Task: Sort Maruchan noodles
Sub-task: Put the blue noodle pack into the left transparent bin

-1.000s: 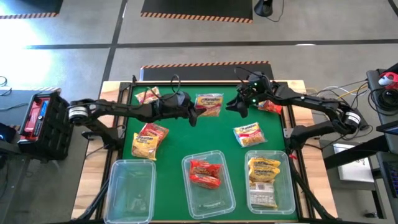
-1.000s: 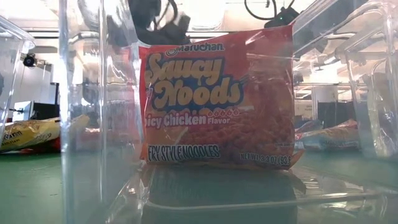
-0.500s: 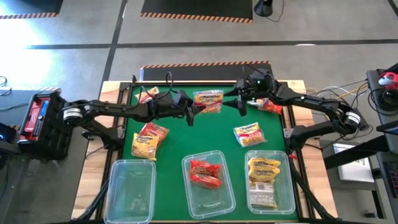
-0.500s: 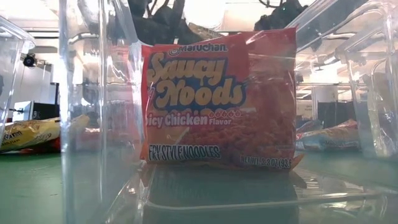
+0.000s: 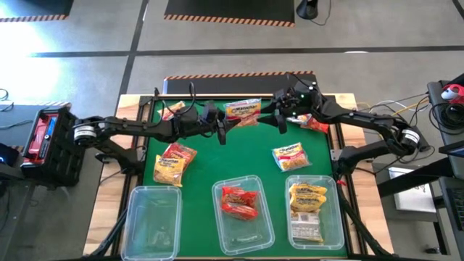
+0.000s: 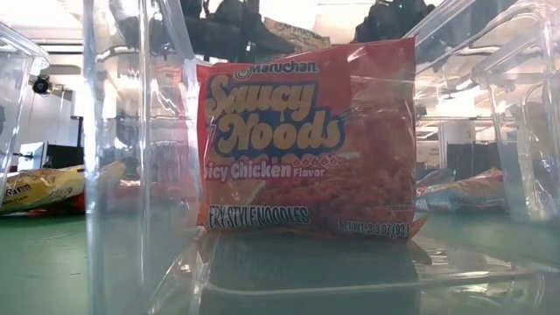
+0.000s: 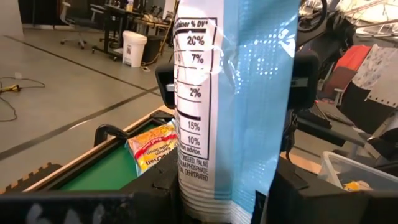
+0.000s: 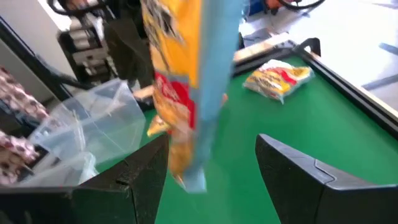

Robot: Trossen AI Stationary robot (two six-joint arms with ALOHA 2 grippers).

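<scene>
Clear middle bin (image 5: 245,210) holds red packets (image 5: 238,201); beside it, right bin (image 5: 314,210) holds yellow ones (image 5: 307,196). Left gripper (image 5: 222,125) pinches a packet (image 5: 243,109); right gripper (image 5: 280,118) gapes.

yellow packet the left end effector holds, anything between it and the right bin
Nothing visible blocks it. The yellow packet hangs above the mat in the left end effector; only a flat loose packet lies before the right bin.
</scene>
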